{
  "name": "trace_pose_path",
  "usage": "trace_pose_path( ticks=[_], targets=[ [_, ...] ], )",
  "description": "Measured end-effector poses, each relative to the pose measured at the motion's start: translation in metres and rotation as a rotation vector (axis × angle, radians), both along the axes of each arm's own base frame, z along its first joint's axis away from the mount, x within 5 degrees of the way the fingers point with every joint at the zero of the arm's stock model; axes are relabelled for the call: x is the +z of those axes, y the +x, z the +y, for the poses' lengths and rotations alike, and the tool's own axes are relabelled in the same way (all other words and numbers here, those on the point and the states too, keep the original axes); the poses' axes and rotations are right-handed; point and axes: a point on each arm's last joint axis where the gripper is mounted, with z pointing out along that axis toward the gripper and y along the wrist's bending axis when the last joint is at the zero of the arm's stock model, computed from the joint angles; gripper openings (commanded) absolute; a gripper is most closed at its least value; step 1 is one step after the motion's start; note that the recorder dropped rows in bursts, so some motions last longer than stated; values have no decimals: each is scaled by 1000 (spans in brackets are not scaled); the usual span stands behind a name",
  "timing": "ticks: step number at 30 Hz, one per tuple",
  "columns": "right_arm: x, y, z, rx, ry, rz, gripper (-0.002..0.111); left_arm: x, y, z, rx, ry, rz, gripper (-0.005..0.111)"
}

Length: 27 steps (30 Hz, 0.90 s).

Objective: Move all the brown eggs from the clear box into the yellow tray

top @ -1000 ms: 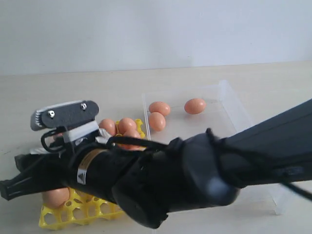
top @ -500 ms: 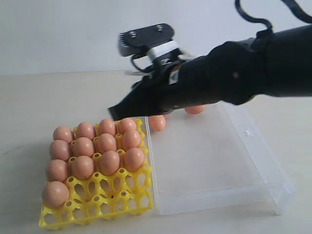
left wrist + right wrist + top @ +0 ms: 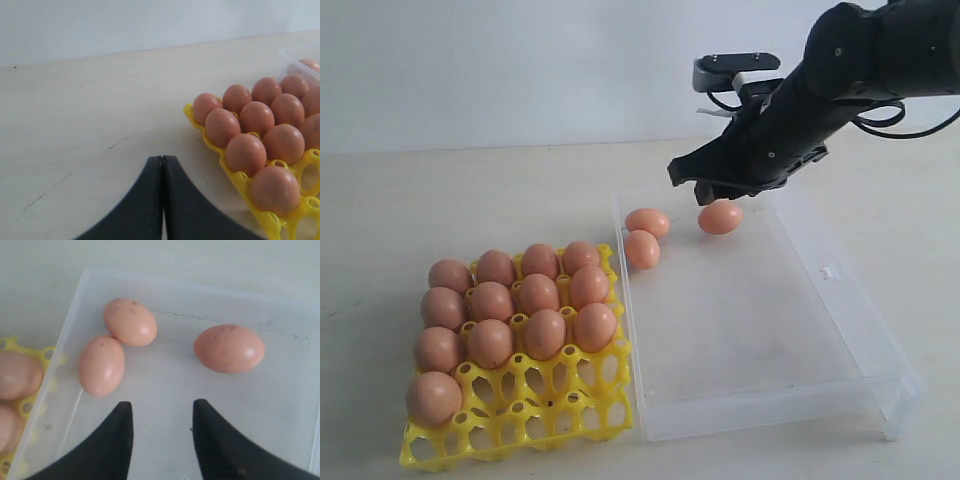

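**Exterior view**
- Clear box (image 3: 750,330): lies flat on the table (image 3: 470,200), lid off.
- Brown eggs, loose: three on the floor of the clear box at its far end. Two touch each other by the wall on the tray's side (image 3: 647,222) (image 3: 642,249). One lies apart from them, nearer the opposite wall (image 3: 720,217).
- Yellow tray (image 3: 525,440): just beside the clear box, along its left long wall.
- Brown eggs, seated: thirteen in the tray cups (image 3: 538,293). They fill the three rows at the box's far end, plus one egg in the next row, in the cup farthest from the box (image 3: 432,397).
- Right gripper (image 3: 688,180): hangs above the far end of the clear box, over the loose eggs and clear of them.

**Left wrist view**
- Left gripper (image 3: 161,161): fingers pressed together with nothing between them, over bare table (image 3: 90,110) on the far side of the tray from the clear box.
- Yellow tray (image 3: 271,223) with seated eggs (image 3: 245,154), and a corner of the clear box (image 3: 295,55) behind them.

**Right wrist view**
- Right gripper (image 3: 161,412): fingers (image 3: 122,430) stand apart and hold nothing.
- It sits above the floor of the clear box (image 3: 280,410), short of the three loose eggs (image 3: 130,321) (image 3: 101,365) (image 3: 229,348).
- An edge of the yellow tray (image 3: 46,353) shows outside the box wall.
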Motion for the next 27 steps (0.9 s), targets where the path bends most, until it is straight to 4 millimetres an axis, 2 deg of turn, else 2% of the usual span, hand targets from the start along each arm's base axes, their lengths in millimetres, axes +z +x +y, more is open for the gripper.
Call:
trace_pose_path(
  ticks=[6, 11, 14, 21, 27],
  targets=[
    [-22, 28, 8, 38, -39, 52, 57, 0, 0, 0, 0, 0, 0, 0],
    [-37, 45, 16, 39, -38, 71, 58, 0, 0, 0, 0, 0, 0, 0],
    [-38, 52, 18, 75, -52, 47, 58, 0, 0, 0, 0, 0, 0, 0],
    [-30, 56, 25, 193, -102, -37, 58, 0, 0, 0, 0, 0, 0, 0],
    [-41, 52, 38, 283, -123, -36, 58, 0, 0, 0, 0, 0, 0, 0]
  ],
)
